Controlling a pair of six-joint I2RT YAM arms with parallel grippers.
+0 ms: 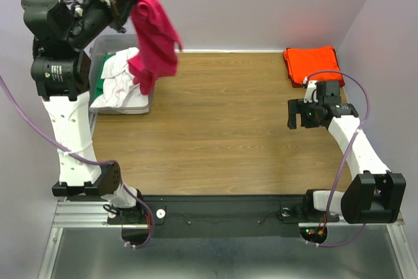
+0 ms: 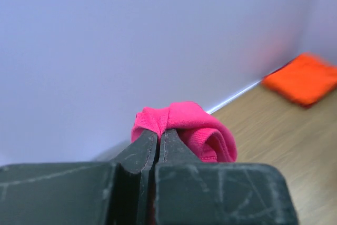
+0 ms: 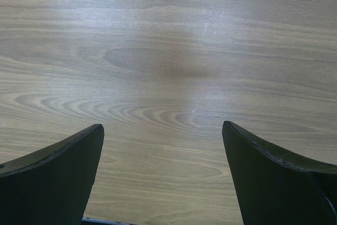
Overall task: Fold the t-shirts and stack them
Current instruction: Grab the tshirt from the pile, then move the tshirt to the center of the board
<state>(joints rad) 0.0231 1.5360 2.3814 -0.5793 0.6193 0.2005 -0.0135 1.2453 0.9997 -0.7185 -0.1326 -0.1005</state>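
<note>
A magenta-pink t-shirt (image 1: 154,38) hangs bunched in the air over the table's back left, pinched at its top by my left gripper (image 1: 128,6), which is shut on it. In the left wrist view the pink cloth (image 2: 184,130) bulges out past the closed fingers (image 2: 145,148). A bright orange-red t-shirt (image 1: 312,63) lies folded at the back right corner, seen as an orange patch (image 2: 303,80) from the left wrist. White and green t-shirts (image 1: 121,83) lie crumpled in the bin. My right gripper (image 1: 297,114) hovers open over bare wood (image 3: 163,77), holding nothing.
A clear grey plastic bin (image 1: 104,47) stands at the back left, under the hanging shirt. Pale walls close in the back and both sides. The wooden table (image 1: 228,135) stretches between the two arms.
</note>
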